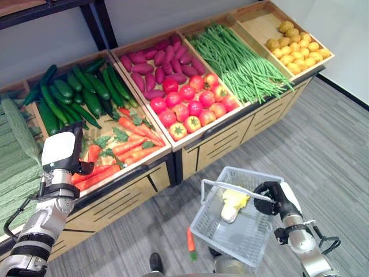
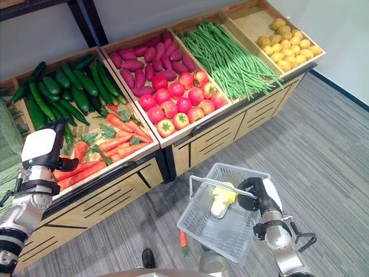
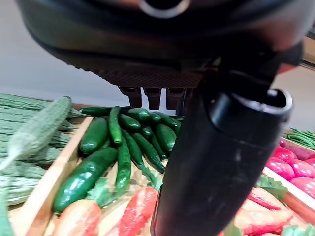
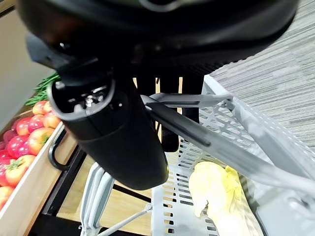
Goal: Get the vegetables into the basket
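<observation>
Right wrist view: fingers point(image 4: 170, 132) round basket handle point(image 4: 206, 142)

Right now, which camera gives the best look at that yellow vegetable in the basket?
The right wrist view: the yellow vegetable lies close up on the grey basket floor, leafy folds plain. Both eye views show it small from above, partly crossed by the handle that the right hand holds. The left wrist view faces the cucumbers instead.

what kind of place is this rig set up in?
Most likely a mock grocery produce section. Slanted wooden display bins hold sorted cucumbers, carrots, tomatoes, green beans. The right robot hand grips a grey shopping basket by its handle over grey floor.
</observation>
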### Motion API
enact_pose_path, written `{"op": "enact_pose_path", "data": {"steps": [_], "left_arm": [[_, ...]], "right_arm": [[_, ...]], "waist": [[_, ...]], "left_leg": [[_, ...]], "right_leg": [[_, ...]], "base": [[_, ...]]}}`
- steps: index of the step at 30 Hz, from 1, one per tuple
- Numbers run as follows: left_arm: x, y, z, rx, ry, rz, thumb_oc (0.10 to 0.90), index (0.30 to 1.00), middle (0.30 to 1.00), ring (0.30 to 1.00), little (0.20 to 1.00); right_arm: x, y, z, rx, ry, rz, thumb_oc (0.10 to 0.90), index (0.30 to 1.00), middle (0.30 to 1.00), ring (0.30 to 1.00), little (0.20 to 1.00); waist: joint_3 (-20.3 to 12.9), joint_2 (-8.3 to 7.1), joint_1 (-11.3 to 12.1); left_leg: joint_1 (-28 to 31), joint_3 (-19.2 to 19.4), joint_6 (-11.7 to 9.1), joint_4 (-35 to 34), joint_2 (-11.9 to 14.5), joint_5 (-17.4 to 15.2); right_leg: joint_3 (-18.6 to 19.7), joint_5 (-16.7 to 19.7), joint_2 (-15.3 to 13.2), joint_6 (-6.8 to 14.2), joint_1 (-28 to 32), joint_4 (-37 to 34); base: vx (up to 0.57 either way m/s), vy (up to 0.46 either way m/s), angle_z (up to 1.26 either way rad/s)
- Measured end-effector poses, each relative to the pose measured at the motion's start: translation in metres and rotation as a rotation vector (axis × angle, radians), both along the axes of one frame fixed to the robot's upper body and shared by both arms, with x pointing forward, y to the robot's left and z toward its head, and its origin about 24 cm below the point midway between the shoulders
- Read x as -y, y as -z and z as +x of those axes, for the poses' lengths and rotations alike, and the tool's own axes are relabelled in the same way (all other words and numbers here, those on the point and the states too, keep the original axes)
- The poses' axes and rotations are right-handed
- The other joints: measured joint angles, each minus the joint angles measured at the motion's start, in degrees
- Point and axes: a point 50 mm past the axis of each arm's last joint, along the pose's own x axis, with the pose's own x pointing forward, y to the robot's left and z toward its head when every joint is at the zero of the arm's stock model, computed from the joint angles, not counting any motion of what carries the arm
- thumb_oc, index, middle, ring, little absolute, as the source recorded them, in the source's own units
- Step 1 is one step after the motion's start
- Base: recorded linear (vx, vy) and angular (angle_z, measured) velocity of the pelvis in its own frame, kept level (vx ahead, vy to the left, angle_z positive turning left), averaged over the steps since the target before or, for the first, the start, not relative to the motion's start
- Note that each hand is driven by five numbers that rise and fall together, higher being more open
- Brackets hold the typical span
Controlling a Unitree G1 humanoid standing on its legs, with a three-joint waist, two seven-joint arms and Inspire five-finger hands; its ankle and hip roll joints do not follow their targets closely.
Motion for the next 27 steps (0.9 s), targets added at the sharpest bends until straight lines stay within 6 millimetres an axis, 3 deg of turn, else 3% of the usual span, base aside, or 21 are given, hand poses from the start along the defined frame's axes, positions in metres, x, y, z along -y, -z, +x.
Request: {"op": "enact_pose_path", "data": {"steps": [5,17,18,19,21,22,27], "left_arm": [[0.004,0.002,0.004,-0.016,0.015,0.007,0.9,1.0,1.0,1.0,1.0],[0.006,-0.001,0.019,-0.031,0.007,0.026,0.9,1.0,1.0,1.0,1.0],[0.006,-0.004,0.023,-0.027,0.009,0.03,0.739,0.775,0.775,0.775,0.775],[0.007,-0.004,0.025,-0.033,0.013,0.032,0.641,0.638,0.638,0.638,0.638],[0.016,-0.006,0.033,-0.071,0.067,0.055,0.51,0.454,0.454,0.454,0.454],[0.017,-0.008,0.035,-0.072,0.072,0.059,0.4,0.3,0.3,0.3,0.3],[0.015,-0.026,0.042,-0.118,0.144,0.137,0.4,0.3,0.3,0.3,0.3]], "right_arm": [[0.0,-0.004,0.009,0.026,0.007,0.003,0.4,0.3,0.3,0.3,0.3],[0.0,-0.007,0.017,0.043,0.013,0.003,0.4,0.3,0.3,0.3,0.3],[0.001,-0.006,0.016,0.045,0.021,0.0,0.4,0.3,0.3,0.3,0.3],[0.001,-0.007,0.017,0.047,0.021,0.0,0.4,0.3,0.3,0.3,0.3],[0.0,-0.008,0.019,0.052,0.02,0.0,0.4,0.3,0.3,0.3,0.3],[0.0,-0.009,0.021,0.057,0.019,0.001,0.4,0.3,0.3,0.3,0.3],[0.0,-0.009,0.022,0.061,0.027,0.019,0.4,0.3,0.3,0.3,0.3]], "waist": [[2.7,-0.1,-0.18],[4.3,-0.69,-0.86],[4.31,-0.7,-1.08],[4.32,-0.69,-1.21],[4.86,-0.77,-1.3],[5.35,-0.81,-1.35],[5.68,-0.95,-1.81]], "left_leg": [[-0.83,0.52,0.0,0.0,0.02,0.0],[-2.28,2.28,-0.06,0.0,0.1,-0.01],[-2.28,2.39,-0.06,0.0,0.0,-0.01],[-2.27,2.58,-0.06,0.0,0.09,-0.01],[-2.27,3.09,-0.07,-0.01,0.3,-0.01],[-2.27,3.31,-0.07,-0.01,0.29,-0.01],[-2.25,3.59,-0.1,0.0,0.39,0.01]], "right_leg": [[0.8,0.25,0.13,0.11,-1.44,0.0],[2.25,0.89,0.36,0.15,-3.86,0.01],[2.25,0.9,0.49,0.14,-3.93,0.01],[2.27,0.91,0.59,0.13,-3.97,0.01],[2.73,1.1,0.86,0.0,-4.31,0.01],[3.02,1.21,0.87,-0.02,-4.46,0.01],[3.31,1.35,1.04,-0.1,-4.56,0.03]], "base": [[0.0,-0.005,-0.09],[0.01,-0.006,-0.06],[0.03,-0.001,-0.09],[0.01,-0.004,-0.05],[0.02,-0.008,-0.12],[0.02,-0.009,-0.15],[0.01,-0.007,-0.04]]}}
